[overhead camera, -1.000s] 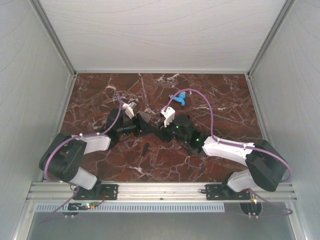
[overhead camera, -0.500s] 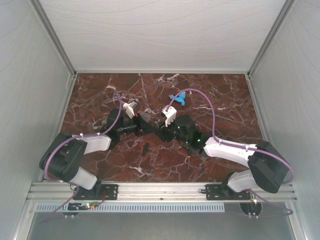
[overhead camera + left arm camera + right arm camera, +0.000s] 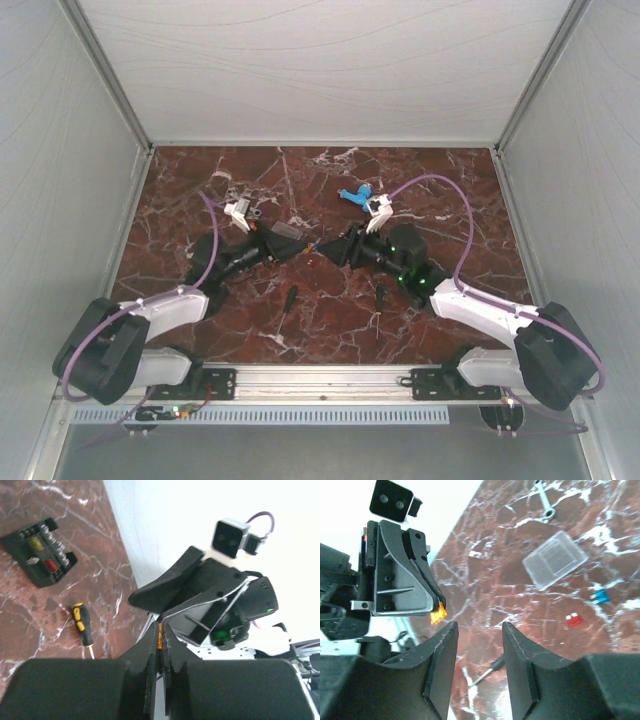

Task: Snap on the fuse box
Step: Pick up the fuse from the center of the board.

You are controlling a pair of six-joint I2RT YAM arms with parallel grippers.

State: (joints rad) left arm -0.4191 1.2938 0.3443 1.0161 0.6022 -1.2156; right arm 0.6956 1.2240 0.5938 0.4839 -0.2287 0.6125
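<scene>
The fuse box's black tray [image 3: 41,552] lies on the marble with coloured fuses in it. Its clear lid [image 3: 555,560] lies apart, flat on the table, and shows in the top view as a pale square [image 3: 285,232] beside the left wrist. My left gripper [image 3: 161,630] is shut on a small orange fuse [image 3: 438,614], held above the table. My right gripper [image 3: 480,642] faces it, open and empty, its fingertips just short of the fuse. In the top view the two grippers [image 3: 298,247] [image 3: 335,245] meet nose to nose mid-table.
A red fuse [image 3: 573,620] and a blue fuse [image 3: 600,596] lie loose near the lid. A yellow-and-black screwdriver [image 3: 82,630] and a second screwdriver [image 3: 288,298] lie near the front. A wrench [image 3: 545,502] and a blue plastic piece [image 3: 357,195] sit farther back.
The left gripper has closed on the orange fuse. The right gripper has opened. Both grippers have risen higher above the table.
</scene>
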